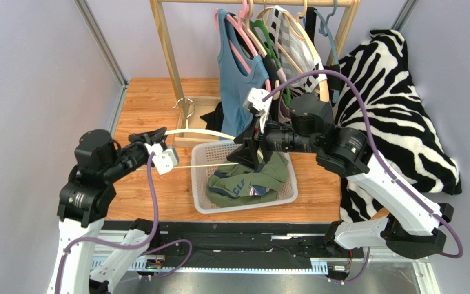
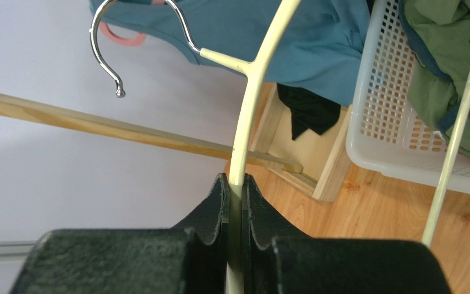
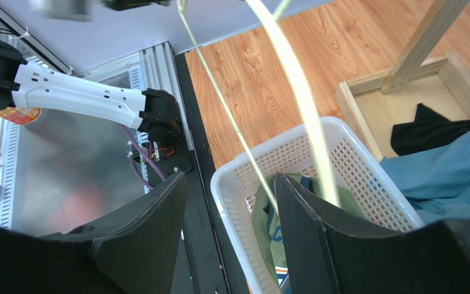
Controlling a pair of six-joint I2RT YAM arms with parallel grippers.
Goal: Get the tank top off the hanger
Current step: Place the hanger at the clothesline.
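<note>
left gripper pinches the bare hanger; right gripper, fingers wide and empty, hovers over the tank top, heaped in the basket at the left gripper's 3 o'clock. removal looks complete; next, park the hanger.

You had bright, even light from overhead, leaving only soft shadows beneath the right gripper. Just past its fingers, the hanger smeared into a pale, out-of-focus streak. Ahead of the left gripper, the chrome hook stayed sharp and caught small glints, while its own fingers read dark and slightly soft.
</note>
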